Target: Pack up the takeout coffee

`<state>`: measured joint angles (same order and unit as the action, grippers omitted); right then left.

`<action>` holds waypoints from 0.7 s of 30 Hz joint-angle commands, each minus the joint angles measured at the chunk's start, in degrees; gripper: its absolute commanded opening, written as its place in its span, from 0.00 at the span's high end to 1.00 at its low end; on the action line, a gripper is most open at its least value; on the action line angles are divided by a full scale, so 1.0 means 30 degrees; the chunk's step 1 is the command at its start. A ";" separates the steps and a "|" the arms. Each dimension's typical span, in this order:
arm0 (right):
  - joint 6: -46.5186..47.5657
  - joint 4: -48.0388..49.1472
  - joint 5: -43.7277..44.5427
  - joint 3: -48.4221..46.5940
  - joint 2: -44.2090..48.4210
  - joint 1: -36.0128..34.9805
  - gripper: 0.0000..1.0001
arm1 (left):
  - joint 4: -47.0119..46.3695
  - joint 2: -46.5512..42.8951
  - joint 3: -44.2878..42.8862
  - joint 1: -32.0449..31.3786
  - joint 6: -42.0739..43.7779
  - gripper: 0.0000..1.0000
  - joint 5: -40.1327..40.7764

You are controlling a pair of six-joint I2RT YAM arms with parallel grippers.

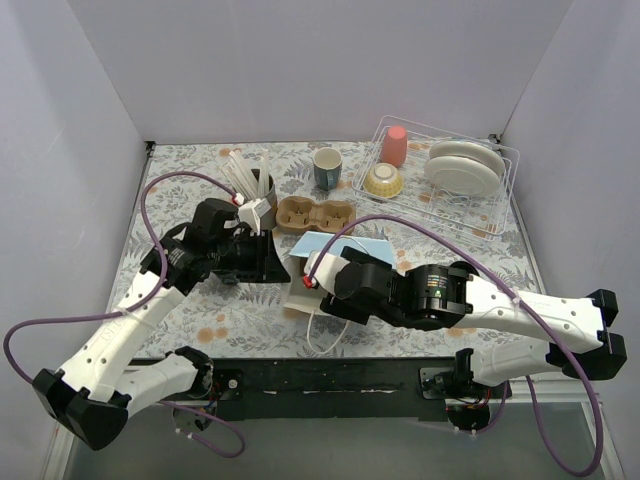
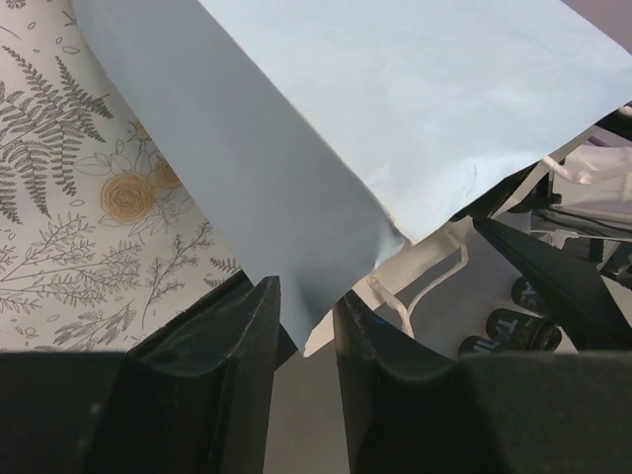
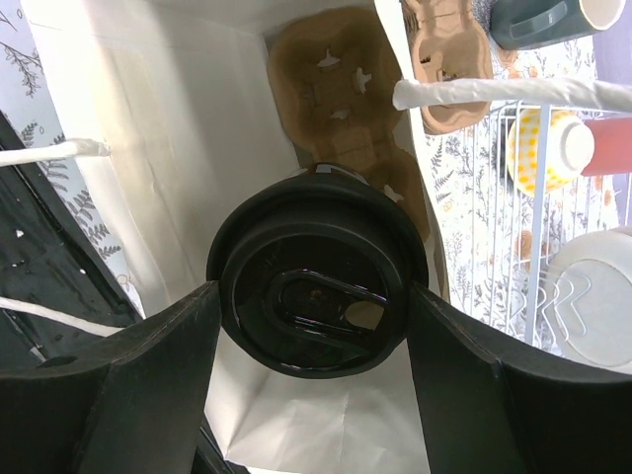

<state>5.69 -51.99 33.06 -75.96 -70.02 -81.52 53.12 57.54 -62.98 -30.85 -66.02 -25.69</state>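
A: Where is the cup [image 3: 296, 252]?
B: Inside the bag [image 3: 168, 148], between its white inner walls, held by the right gripper [image 3: 314, 326]. In the top view the arm and the bag hide it

A: Which way does it point?
B: Its black lid faces the right wrist camera square on. So the long axis runs straight away from the wrist, base first, toward the deep end of the bag. A brown carrier [image 3: 341, 89] lies flat against the bag's inner face just beyond it, and the lid's edge overlaps the carrier's near end in that view. Whether the two touch, I cannot tell

A: Upright or tilted against the table [image 2: 59, 197]?
B: That I cannot tell either

A: And the right fingers [image 3: 148, 375]?
B: Wide apart, one on each side of the lid, both against the cup, with nothing else between them

A: The left gripper [image 2: 306, 346]?
B: It is at the bag's blue outer side, high over the patterned table. Its fingers [image 2: 237, 336] stand a narrow gap apart, and a folded corner of the bag dips into that gap. Whether the pads pinch the paper or only flank it, I cannot tell
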 commanded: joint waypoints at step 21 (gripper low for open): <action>0.6213 0.5781 -0.0646 0.2759 -0.0276 0.1826 0.72 | -0.2855 0.0039 0.0925 0.0000 0.0502 1.00 -0.2069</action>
<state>19.16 -41.34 30.92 -70.24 -73.17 -79.11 45.36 58.39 -60.99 -30.85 -65.80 -29.89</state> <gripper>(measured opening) 0.773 0.010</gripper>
